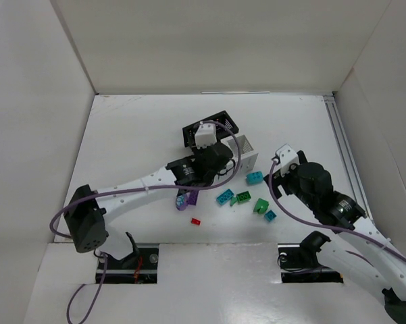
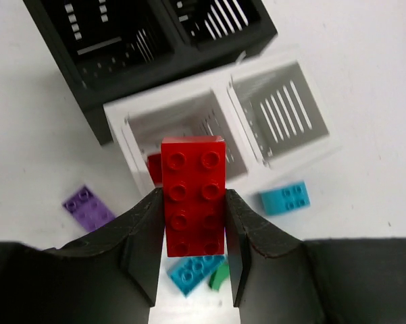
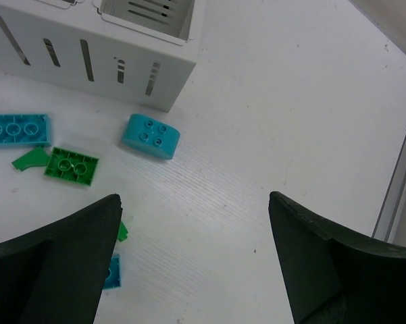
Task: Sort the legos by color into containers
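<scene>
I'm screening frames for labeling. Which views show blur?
Left wrist view: the white bin is smeared by motion blur, while the red brick in the left gripper is sharp. Right wrist view: crisp, the teal brick shows clear studs. Top external view: evenly lit, no blur.

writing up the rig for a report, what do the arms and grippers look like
Both the left arm and right arm have white links and chunky black joint housings, with a purple cable looping along each. The left gripper and right gripper have matte black, wedge-shaped fingers.
</scene>
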You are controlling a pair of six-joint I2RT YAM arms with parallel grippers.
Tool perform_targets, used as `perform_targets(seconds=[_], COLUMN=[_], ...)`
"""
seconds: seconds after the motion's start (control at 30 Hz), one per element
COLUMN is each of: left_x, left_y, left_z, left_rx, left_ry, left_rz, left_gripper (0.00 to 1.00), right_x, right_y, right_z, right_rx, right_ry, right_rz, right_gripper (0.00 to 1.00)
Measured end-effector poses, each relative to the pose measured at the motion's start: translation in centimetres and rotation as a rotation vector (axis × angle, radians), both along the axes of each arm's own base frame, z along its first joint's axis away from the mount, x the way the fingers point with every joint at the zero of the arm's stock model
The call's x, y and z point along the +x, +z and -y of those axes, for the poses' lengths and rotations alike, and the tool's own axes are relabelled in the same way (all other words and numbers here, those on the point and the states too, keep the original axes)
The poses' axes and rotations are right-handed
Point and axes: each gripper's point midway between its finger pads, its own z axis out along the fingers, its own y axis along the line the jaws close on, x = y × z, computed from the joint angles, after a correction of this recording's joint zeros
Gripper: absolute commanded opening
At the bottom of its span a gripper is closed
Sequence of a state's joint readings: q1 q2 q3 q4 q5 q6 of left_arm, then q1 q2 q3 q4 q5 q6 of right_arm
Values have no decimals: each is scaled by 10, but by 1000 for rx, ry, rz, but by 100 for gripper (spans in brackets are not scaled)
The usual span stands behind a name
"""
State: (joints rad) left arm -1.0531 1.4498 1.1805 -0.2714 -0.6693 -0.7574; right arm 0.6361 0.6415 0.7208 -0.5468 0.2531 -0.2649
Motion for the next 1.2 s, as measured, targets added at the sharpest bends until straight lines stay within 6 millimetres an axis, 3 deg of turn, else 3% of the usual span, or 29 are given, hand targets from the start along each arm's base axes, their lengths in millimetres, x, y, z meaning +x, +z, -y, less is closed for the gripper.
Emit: perform_targets(seconds=[0.1, 0.13, 0.27, 0.37, 0.4, 0.5, 0.53, 0.63, 0.73, 0.83, 1.0, 1.1, 1.2], left_x=[24, 30, 37, 35, 34, 31, 28, 12, -13, -36, -59, -67, -69], left_y=[-3, -6, -19, -22, -21, -15, -12, 2, 14, 16, -12, -25, -26], left_z=[-5, -6, -3, 1, 2, 3, 0, -19, -56, -91, -129, -138, -139], left_rx=[26, 42, 86, 98, 96, 75, 63, -1, -84, -169, -210, -205, -215], left_ry=[29, 32, 1, -34, -43, -59, -60, -46, 3, 78, 166, 189, 198], left_rz=[10, 12, -1, -11, -10, -7, -6, 1, -1, -15, -70, -102, -112], left_gripper=[38, 49, 52, 61, 75, 96, 100, 100, 100, 100, 100, 100, 100], right_x=[-1, -1, -7, -11, -13, -19, -21, -36, -54, -80, -100, -98, -92], right_y=[-2, -4, -19, -31, -34, -37, -36, -36, -39, -78, -132, -146, -151], right_z=[-1, -2, -9, -14, -17, -31, -40, -83, -130, -182, -245, -275, -292], right_rx=[2, 2, -3, -9, -12, -13, -12, -16, -18, -118, -266, -274, -261], right_ry=[4, 10, 60, 104, 125, 219, 263, 442, 608, 770, 891, 907, 896], right_rz=[-6, -11, -49, -77, -85, -90, -85, -72, -51, -126, -192, -190, -180], right_gripper=[94, 94, 94, 94, 94, 93, 93, 93, 93, 92, 89, 87, 87])
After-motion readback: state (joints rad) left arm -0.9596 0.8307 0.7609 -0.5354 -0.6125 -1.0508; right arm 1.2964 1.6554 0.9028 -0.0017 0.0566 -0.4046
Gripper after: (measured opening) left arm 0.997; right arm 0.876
